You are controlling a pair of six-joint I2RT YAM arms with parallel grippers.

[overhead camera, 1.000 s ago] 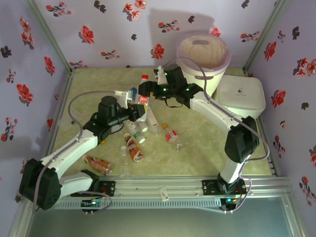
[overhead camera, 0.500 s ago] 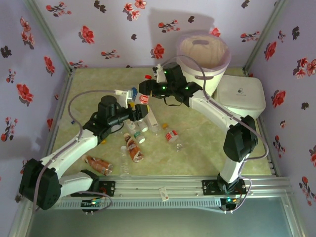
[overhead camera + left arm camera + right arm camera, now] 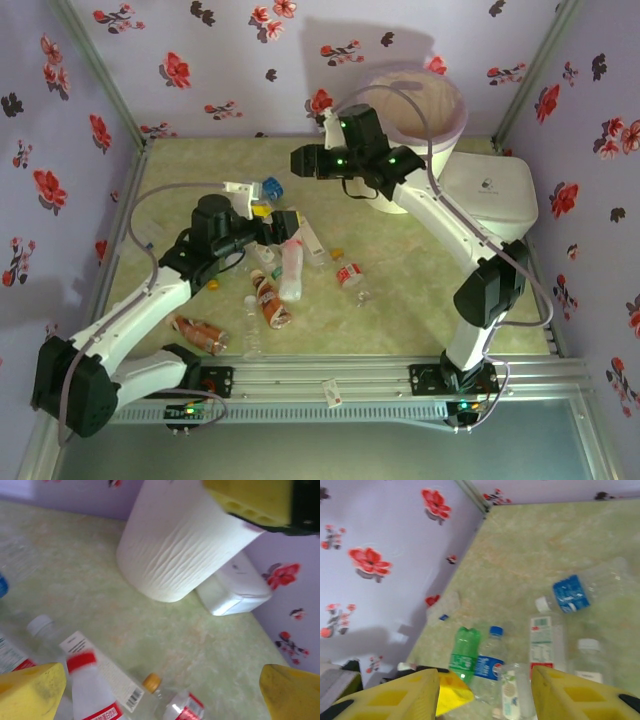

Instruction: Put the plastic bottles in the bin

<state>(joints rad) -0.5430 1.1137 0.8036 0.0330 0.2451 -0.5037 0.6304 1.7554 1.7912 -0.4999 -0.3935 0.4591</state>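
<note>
Top external view puts the wide-open left gripper (image 3: 272,228) high above a clear red-capped bottle (image 3: 291,268) lying flat, cap end nearer the bin (image 3: 440,150).

Left arm (image 3: 150,300) reaches forward and right from its base, forearm high; left claw (image 3: 162,690) is spread wide, its yellow fingers (image 3: 30,690) at opposite edges of the wrist view with nothing between them. Right arm (image 3: 450,225) folds at the elbow, then stretches far forward and left with the wrist raised. Right claw (image 3: 485,692) points left and down, fingers parted, gripping nothing.
</note>
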